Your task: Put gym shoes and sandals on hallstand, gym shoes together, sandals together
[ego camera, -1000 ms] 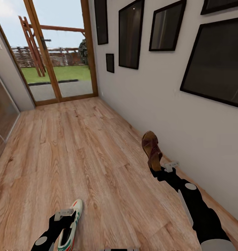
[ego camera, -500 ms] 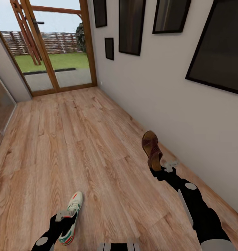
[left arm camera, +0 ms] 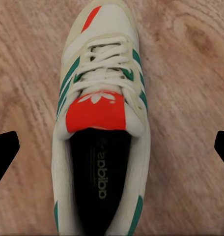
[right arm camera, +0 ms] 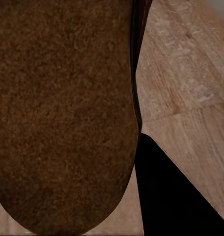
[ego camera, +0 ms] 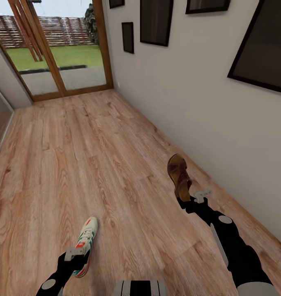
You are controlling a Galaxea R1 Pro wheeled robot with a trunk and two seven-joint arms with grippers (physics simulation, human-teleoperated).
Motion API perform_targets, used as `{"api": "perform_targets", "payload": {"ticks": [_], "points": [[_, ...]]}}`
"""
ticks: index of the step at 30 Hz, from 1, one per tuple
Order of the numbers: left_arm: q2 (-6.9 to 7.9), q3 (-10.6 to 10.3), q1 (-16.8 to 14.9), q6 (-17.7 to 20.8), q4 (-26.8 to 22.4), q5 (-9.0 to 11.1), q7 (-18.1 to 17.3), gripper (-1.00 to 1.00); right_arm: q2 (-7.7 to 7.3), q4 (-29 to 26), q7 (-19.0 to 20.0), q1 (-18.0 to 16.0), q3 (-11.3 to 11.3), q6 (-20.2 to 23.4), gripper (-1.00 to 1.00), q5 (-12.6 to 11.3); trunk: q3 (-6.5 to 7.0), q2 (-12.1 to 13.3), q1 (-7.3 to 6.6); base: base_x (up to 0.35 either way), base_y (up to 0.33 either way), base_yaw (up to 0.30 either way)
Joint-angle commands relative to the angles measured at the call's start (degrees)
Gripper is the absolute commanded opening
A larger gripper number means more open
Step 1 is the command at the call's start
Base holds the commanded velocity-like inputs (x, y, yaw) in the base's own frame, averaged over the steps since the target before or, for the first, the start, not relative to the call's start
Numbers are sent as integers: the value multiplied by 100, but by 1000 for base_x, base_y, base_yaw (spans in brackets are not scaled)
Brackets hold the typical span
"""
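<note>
holding a brown sandal (ego camera: 178, 176) by its heel, the right gripper (ego camera: 185, 200) sits out over the wood floor (ego camera: 95, 164) close to the white wall (ego camera: 190, 102); its jaws are clamped on the sandal's heel end, and the sandal points up and away from the arm, toe toward the far end of the corridor. in the right wrist view the sandal's brown sole (right arm camera: 63, 113) is right up against the camera, with one black finger (right arm camera: 171, 196) beside it and floor planks behind.

the left gripper (ego camera: 77, 257) is open and empty above a white sneaker (ego camera: 84, 244) with green stripes and a red tongue patch, toe pointing ahead. in the left wrist view the sneaker (left arm camera: 99, 123) is seen from above between two black fingertips (left arm camera: 4, 155), which stand wide of its sides there; the floor shows beneath it.

dark picture frames (ego camera: 157, 20) hang on the wall, and a glass door with a wooden frame (ego camera: 58, 53) closes the far end, with grass and a fence outside.
</note>
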Motion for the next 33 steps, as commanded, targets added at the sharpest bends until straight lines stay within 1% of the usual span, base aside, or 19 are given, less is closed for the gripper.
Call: {"api": "perform_targets", "payload": {"ticks": [1, 12, 19, 28, 33], "points": [[-2, 56, -7, -24, 0, -49, -33, 100, 2, -11, 35, -3, -13, 32, -100, 29, -36, -3, 1, 0, 0, 0], [-1, 67, -7, -24, 1, -39, -22, 100, 2, -9, 35, -2, -17, 32, -100, 41, -380, -18, 29, 0, 0, 0], [-26, 67, -7, -24, 8, -39, -17, 100, 2, -9, 35, -3, -11, 32, -100, 34, -598, -27, 47, 0, 0, 0], [-4, 71, -7, -30, -26, -31, -13, 100, 2, -9, 35, -3, -9, 32, -100, 31, -879, -39, 71, 0, 0, 0], [4, 75, -13, -32, -62, -30, -13, 100, 2, -9, 35, -3, -9, 32, -100, 42, -907, -39, 71, 0, 0, 0]]}}
